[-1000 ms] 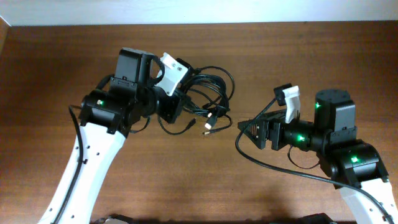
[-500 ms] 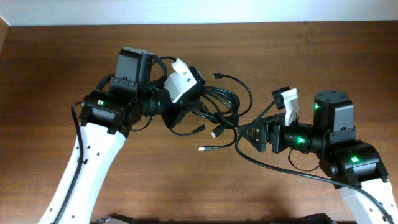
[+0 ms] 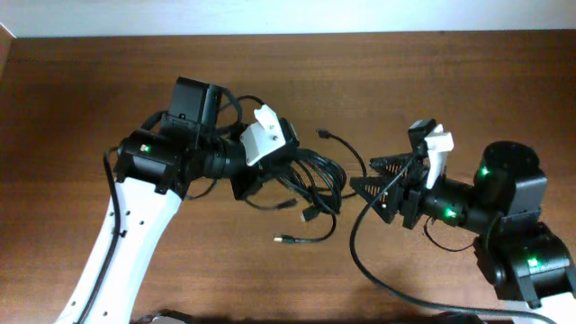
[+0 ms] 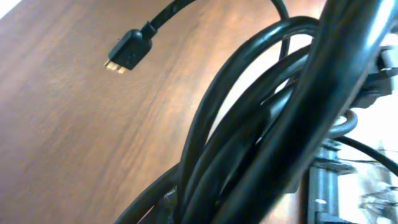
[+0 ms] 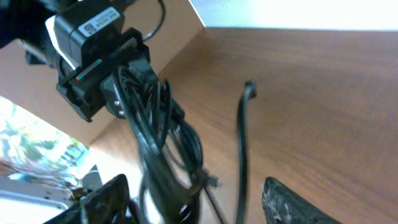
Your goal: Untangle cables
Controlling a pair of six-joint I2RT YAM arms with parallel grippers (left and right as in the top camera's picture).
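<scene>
The cables (image 3: 313, 173) are a bundle of thin black cords with small plug ends, hanging in loops above the wooden table (image 3: 108, 81). My left gripper (image 3: 252, 173) is shut on the bundle at its left side; in the left wrist view the cords (image 4: 267, 124) fill the frame and hide the fingers, and one plug (image 4: 127, 53) sticks out. My right gripper (image 3: 372, 178) is open just right of the bundle. In the right wrist view the cords (image 5: 155, 137) appear between its spread fingers (image 5: 106, 199), with my right gripper (image 5: 199, 205) still short of them, not closed.
One plug end (image 3: 284, 239) dangles low toward the table's front and another (image 3: 321, 135) points up at the back. A thicker black arm wire (image 3: 360, 261) loops below the right arm. The table's back edge meets a white wall (image 3: 360, 13).
My left gripper has swung the bundle right and forward, toward the right gripper. The loops have spread and the plugs hang lower. The right arm's body has shifted right and its wrist has turned.
</scene>
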